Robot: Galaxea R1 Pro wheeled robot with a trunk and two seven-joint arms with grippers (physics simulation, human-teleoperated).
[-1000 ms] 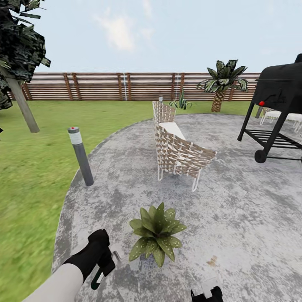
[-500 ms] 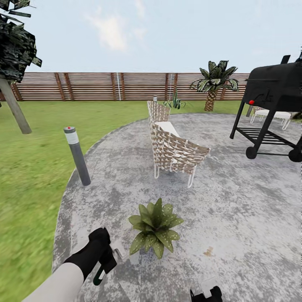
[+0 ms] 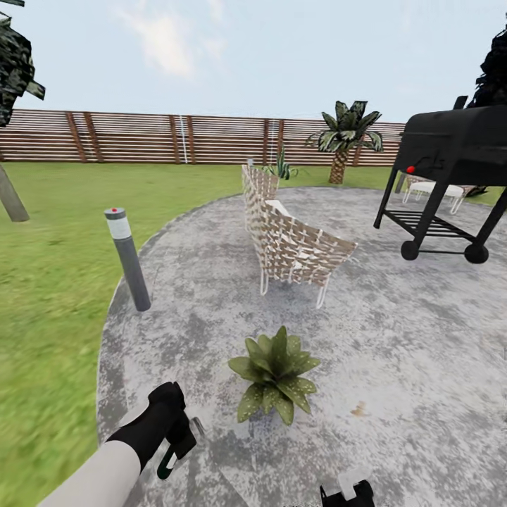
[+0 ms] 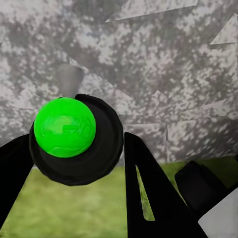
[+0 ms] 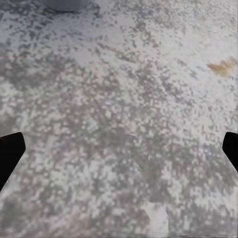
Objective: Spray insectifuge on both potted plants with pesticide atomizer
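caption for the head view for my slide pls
Left gripper holds the pesticide atomizer beside a speck-dusted potted plant on the stone patio.

The whole head view has swung, so the camera moved, not the yard. The grill (image 3: 451, 176) now sits further in from the right edge, both wheels showing. The potted plant (image 3: 275, 373), wicker chair (image 3: 292, 243) and bollard lamp (image 3: 128, 259) have shifted within the picture.

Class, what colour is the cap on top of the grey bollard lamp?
Red, on the bollard lamp, clearest in the head view.
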